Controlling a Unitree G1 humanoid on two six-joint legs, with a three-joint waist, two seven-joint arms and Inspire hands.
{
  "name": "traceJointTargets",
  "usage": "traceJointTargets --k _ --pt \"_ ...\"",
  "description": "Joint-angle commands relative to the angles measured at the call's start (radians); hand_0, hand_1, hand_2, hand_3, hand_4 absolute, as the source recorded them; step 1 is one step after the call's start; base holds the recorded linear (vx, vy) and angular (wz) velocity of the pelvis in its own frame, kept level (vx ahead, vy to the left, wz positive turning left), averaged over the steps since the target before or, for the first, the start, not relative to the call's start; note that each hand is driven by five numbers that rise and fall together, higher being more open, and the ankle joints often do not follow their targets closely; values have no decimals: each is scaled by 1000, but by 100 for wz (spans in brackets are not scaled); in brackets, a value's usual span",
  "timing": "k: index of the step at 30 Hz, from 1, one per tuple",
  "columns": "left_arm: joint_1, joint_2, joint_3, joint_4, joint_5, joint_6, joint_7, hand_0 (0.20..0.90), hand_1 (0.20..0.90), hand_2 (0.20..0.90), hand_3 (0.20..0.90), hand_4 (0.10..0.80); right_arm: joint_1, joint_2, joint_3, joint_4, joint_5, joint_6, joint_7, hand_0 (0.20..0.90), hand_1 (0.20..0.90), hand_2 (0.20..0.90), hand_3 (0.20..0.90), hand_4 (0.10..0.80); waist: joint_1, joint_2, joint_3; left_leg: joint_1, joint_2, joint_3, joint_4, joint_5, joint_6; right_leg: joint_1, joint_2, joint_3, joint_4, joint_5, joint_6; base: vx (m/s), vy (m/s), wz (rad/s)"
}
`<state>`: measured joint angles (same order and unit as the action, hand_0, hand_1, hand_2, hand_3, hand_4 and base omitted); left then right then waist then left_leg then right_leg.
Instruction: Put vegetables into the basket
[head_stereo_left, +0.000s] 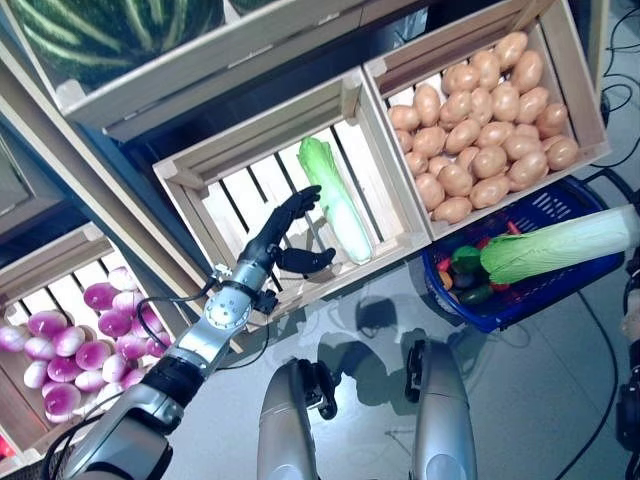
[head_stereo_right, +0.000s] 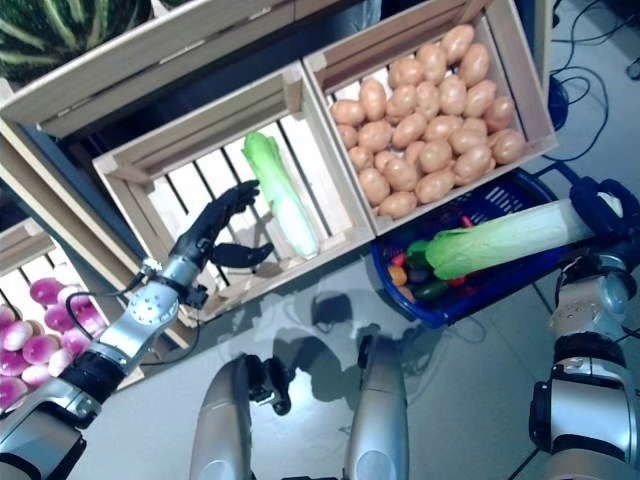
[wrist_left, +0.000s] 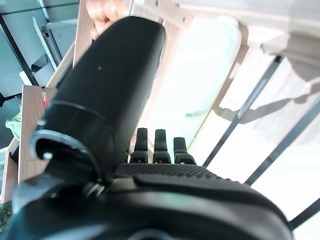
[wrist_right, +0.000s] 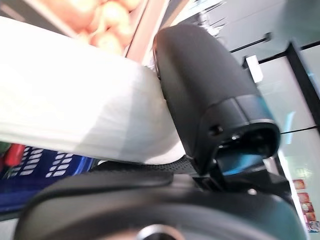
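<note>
A napa cabbage (head_stereo_left: 335, 200) lies in the middle wooden crate (head_stereo_left: 212, 195). My left hand (head_stereo_left: 285, 235) hovers open inside that crate, just left of the cabbage, fingers straight and thumb spread. In the left wrist view the pale cabbage (wrist_left: 192, 95) shows past the fingers (wrist_left: 156, 145). My right hand (head_stereo_right: 605, 205) is shut on the white stalk end of a second napa cabbage (head_stereo_right: 500, 240), held level over the blue basket (head_stereo_right: 545, 265). In the right wrist view the thumb (wrist_right: 200, 95) presses on that cabbage (wrist_right: 75, 115). The basket holds several small vegetables (head_stereo_left: 465, 275).
A crate of potatoes (head_stereo_left: 480, 120) stands right of the middle crate, just behind the basket. A crate of purple onions (head_stereo_left: 70, 340) sits at lower left. A watermelon (head_stereo_left: 110, 30) lies on the shelf above.
</note>
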<state>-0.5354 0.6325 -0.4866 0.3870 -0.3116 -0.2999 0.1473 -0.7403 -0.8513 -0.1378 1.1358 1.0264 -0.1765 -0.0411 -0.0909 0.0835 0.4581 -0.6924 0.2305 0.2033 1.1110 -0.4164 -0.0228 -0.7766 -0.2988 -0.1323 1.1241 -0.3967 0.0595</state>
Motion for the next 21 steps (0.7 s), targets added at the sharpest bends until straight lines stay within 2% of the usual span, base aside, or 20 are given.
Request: traceJointTargets --k 1,2,3,4,11,14,17,21 --pt "-88 48 29 -97 -53 -93 34 900 900 900 900 800 -87 -86 33 18 -32 -46 18 300 300 300 300 400 12 -14 -69 -28 20 -13 57 -39 -27 70 -35 -10 -34 42 -38 -26 -23 14" --pt "-98 52 28 -93 -61 -95 32 900 900 900 900 800 -99 -84 43 23 -40 -34 23 300 300 300 300 400 13 -12 -67 -35 19 -15 62 -40 -29 61 -36 -8 -26 40 -36 -20 -20 10" --pt "-107 53 28 -86 -61 -100 35 900 900 900 900 800 -114 -84 54 28 -40 -27 24 822 822 822 822 748 12 -10 -65 -43 18 -18 67 -41 -30 51 -37 -5 -19 38 -35 -13 -13 6" --pt "-121 54 27 -87 -63 -98 33 900 900 900 900 800 -131 -75 66 26 -4 -19 57 900 900 900 900 800 12 -7 -62 -49 16 -23 68 -40 -32 40 -36 -1 -10 36 -32 -5 -9 5" --pt "-172 57 14 -83 -40 -100 53 900 900 900 900 800 -168 -58 112 49 -103 34 4 900 900 900 900 800 10 -4 -55 -74 16 -31 85 -43 -41 6 -40 1 17 31 -26 -9 -8 4" --pt "-193 62 10 -74 -2 -103 76 900 900 900 900 800 -180 -64 121 71 -77 42 33 900 900 900 900 800 12 -8 -55 -79 20 -37 91 -48 -42 0 -42 -2 26 25 -25 0 -3 1" --pt "-220 91 1 -63 114 -99 143 900 900 900 900 800 -177 -66 120 81 -56 55 71 900 900 900 900 800 14 -15 -59 -87 27 -43 98 -49 -47 -6 -42 -4 33 23 -23 11 -19 2" --pt "-307 169 -36 -31 389 -56 301 900 900 900 900 800 -160 -80 122 96 -89 92 51 900 900 900 900 800 9 -28 -63 -111 38 -52 123 -53 -51 -26 -45 -3 49 24 -19 25 -27 2"
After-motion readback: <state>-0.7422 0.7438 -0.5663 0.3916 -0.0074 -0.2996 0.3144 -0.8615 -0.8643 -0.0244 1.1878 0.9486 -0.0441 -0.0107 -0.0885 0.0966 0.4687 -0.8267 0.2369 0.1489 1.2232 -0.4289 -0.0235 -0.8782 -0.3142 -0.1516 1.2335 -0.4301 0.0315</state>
